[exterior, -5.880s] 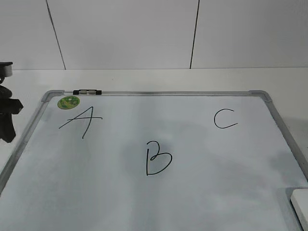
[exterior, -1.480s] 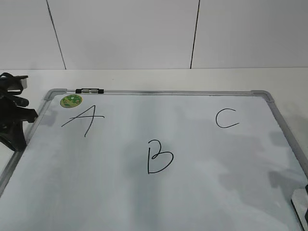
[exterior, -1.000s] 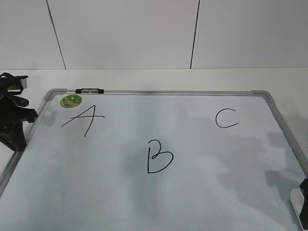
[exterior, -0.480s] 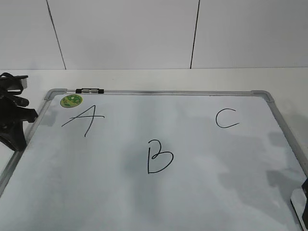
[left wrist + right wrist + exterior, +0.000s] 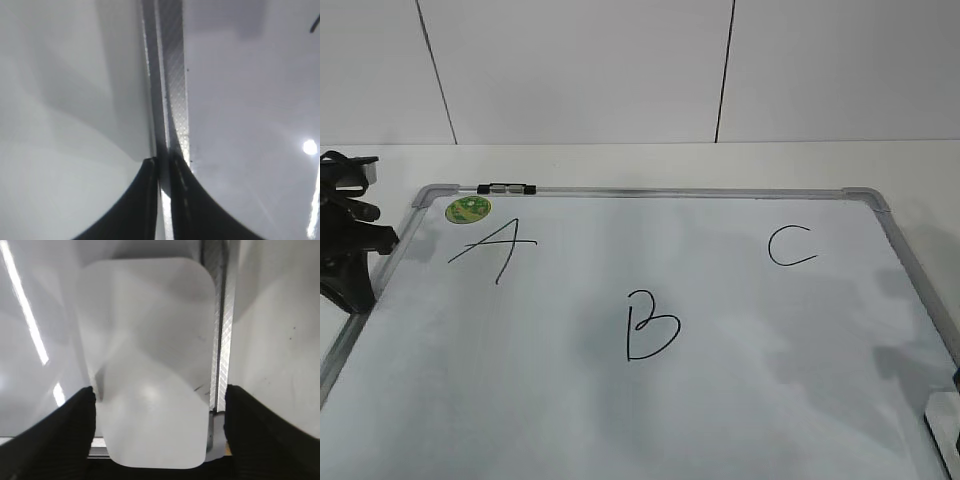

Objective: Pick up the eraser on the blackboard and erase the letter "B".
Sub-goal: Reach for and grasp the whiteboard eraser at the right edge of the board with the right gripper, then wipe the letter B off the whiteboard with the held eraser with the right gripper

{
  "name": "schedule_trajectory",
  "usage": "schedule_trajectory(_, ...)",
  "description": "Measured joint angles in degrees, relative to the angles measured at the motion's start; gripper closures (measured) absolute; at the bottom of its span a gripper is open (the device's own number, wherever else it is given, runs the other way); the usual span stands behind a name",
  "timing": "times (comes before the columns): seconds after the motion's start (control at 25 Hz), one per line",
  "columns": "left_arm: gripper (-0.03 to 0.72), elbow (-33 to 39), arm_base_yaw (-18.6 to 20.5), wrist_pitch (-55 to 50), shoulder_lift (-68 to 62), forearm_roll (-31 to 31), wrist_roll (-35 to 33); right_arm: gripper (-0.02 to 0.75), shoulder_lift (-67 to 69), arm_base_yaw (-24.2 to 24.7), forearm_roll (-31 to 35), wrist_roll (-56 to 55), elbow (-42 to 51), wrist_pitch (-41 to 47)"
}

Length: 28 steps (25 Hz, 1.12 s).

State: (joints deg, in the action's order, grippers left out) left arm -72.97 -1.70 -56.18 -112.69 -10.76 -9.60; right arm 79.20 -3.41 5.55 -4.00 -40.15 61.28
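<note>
White plastic fills the right wrist view: the eraser lies flat in the whiteboard's near right corner, beside the frame, between the right gripper's spread jaws, neither touching it. Mid-board, the letter "B" stands untouched. At the left rail, the left gripper's jaws are pinched nearly together.

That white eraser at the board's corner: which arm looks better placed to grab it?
The right one. Its gripper is open with a finger on either side of the eraser. The left gripper sits far off, shut over the blackboard's opposite frame edge.
</note>
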Motion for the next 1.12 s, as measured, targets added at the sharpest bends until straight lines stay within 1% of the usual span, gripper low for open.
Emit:
schedule_trajectory(0.2,0.662,0.00,0.00,0.00,0.00,0.00,0.00,0.112,0.14,0.00,-0.09,0.00,-2.14,1.14)
schedule_trajectory(0.84,0.662,0.00,0.00,0.13,0.00,0.00,0.00,0.096,0.18,0.00,0.54,1.13,-2.19,1.16)
schedule_trajectory(1.12,0.662,0.00,0.00,0.13,0.00,0.00,0.00,0.094,2.55,0.00,0.54,1.23,-2.19,1.16)
